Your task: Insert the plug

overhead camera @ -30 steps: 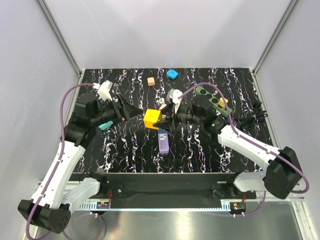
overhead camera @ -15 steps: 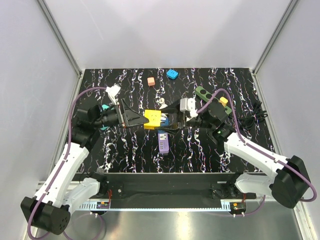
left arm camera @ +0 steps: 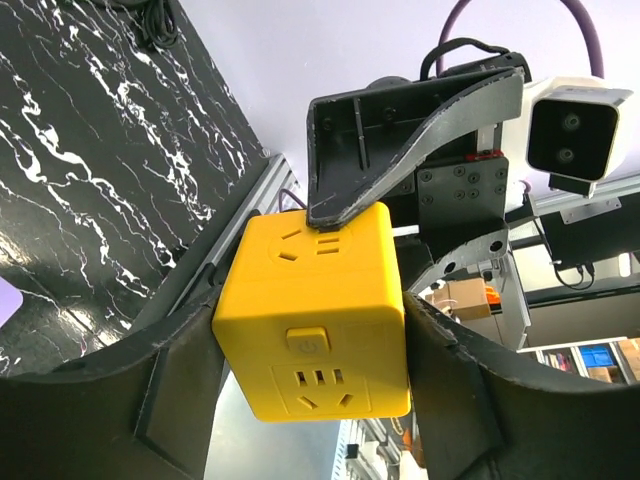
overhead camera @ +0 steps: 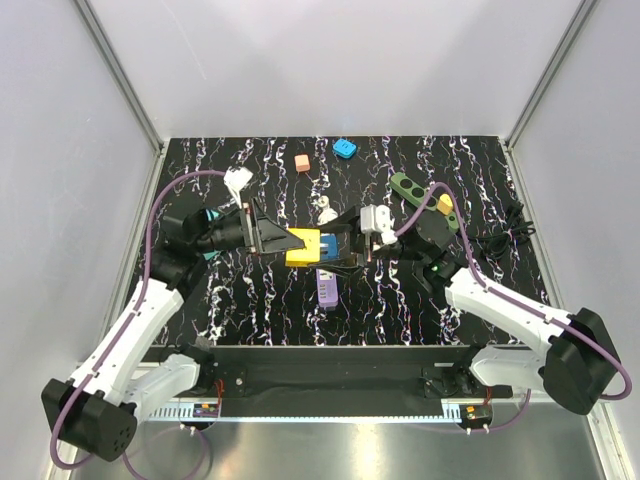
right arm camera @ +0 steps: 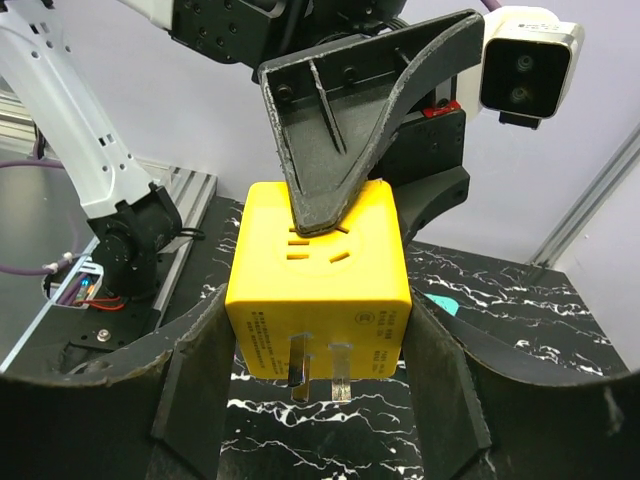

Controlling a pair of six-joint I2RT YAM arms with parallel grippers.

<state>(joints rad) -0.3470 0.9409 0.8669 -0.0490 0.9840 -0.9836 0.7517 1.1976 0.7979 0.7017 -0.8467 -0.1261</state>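
The plug is a yellow cube [overhead camera: 303,247] with sockets on its faces, held in the air above the table's middle between both arms. Its metal prongs [right arm camera: 320,372] face the right wrist camera. My right gripper [overhead camera: 337,250] is shut on the cube's two sides [right arm camera: 318,300]. My left gripper [overhead camera: 288,243] comes from the left and has its fingers against two other sides [left arm camera: 312,340]. In each wrist view the other arm's finger lies on the cube's top face. A purple power strip [overhead camera: 327,285] lies flat on the table just below the cube.
An orange block [overhead camera: 301,162] and a blue block [overhead camera: 345,148] lie at the back. A green holder [overhead camera: 418,194] with a yellow piece [overhead camera: 445,203] sits back right, black cables [overhead camera: 512,224] at the right edge. A teal piece [overhead camera: 209,216] lies beside the left arm.
My left gripper has moved right up to the cube and its fingers have closed in on it. My right gripper has turned and carried the cube slightly up.
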